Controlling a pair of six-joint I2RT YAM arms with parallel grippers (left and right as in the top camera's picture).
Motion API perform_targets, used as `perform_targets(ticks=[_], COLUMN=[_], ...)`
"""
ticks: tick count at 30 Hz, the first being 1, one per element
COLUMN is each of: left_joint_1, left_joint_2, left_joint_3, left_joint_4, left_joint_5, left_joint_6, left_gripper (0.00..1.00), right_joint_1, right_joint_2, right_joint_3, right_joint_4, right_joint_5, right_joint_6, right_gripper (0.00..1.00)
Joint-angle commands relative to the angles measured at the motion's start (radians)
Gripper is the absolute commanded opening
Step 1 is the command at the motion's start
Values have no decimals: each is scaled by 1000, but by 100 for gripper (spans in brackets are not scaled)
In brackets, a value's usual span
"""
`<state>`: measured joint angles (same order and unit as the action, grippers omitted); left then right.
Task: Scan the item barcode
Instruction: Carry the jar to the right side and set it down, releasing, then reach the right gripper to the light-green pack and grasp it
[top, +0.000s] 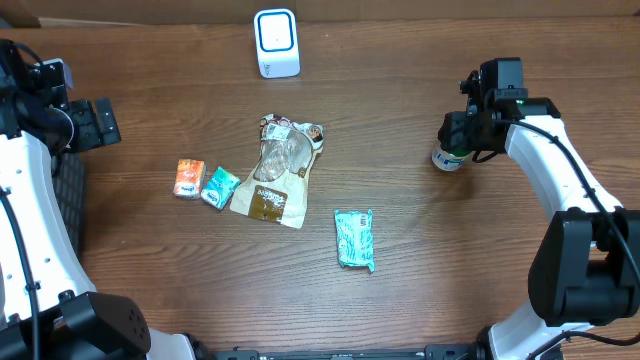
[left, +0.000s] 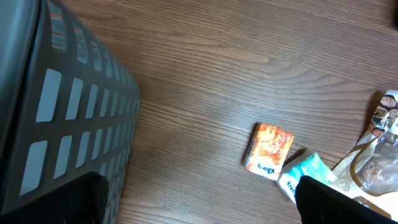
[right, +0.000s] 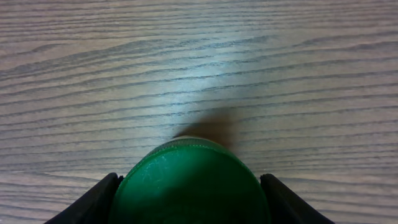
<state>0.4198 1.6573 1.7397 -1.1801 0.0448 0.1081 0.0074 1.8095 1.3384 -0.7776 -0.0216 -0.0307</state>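
A small bottle with a green cap (right: 189, 177) and a white body (top: 449, 159) stands on the table at the right. My right gripper (right: 189, 202) comes down over it, a black finger pressed against each side of the cap. In the overhead view the right gripper (top: 456, 133) sits right above the bottle. The white barcode scanner (top: 276, 42) stands at the far middle edge. My left gripper (left: 199, 211) is wide open over bare wood at the far left, with nothing between its fingers.
An orange packet (top: 188, 178), a teal packet (top: 219, 187), a brown clear-window bag (top: 277, 172) and a teal wrapped pack (top: 355, 239) lie mid-table. A dark slotted basket (left: 62, 106) stands beside the left gripper.
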Motion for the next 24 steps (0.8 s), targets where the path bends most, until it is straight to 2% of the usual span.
perform_targets(ticks=[1,3,4,7,9,11,14,18,20,23,24], left_joint_1=[5,5,5,5,5,5,5,5,5,5,5], left_joint_2=[3,3,3,3,3,3,3,3,3,3,3], left_joint_3=[-4,-4,-4,-4,-4,-4,-4,-4,-4,-4,-4], left_joint_4=[3,3,3,3,3,3,3,3,3,3,3], left_joint_5=[0,0,0,0,0,0,0,0,0,0,0], left_joint_6=[12,12,12,12,12,12,12,12,12,12,12], left_gripper=[99,100,100,100,100,100,99,99,100,100,100], right_joint_1=[2,2,2,2,2,3,5,28,53,118,142], right_joint_2=[-1,-1,-1,-1,-1,-21,-61,-95,-108,-104,-102], right_joint_3=[2,2,2,2,3,91,240,366,374,364,352], right_joint_4=[-6,-16,-16,-16,-16,-78,-193,-355,-400,-494,-515], right_joint_5=[-3,-3,-3,-7,-29,-165,-312,-487,-534,-502,-493], right_joint_6=[6,5,6,6,5,10,108,113,111,109,109], right_gripper=[66,72,78,85,100,100,100,100,100,99,94])
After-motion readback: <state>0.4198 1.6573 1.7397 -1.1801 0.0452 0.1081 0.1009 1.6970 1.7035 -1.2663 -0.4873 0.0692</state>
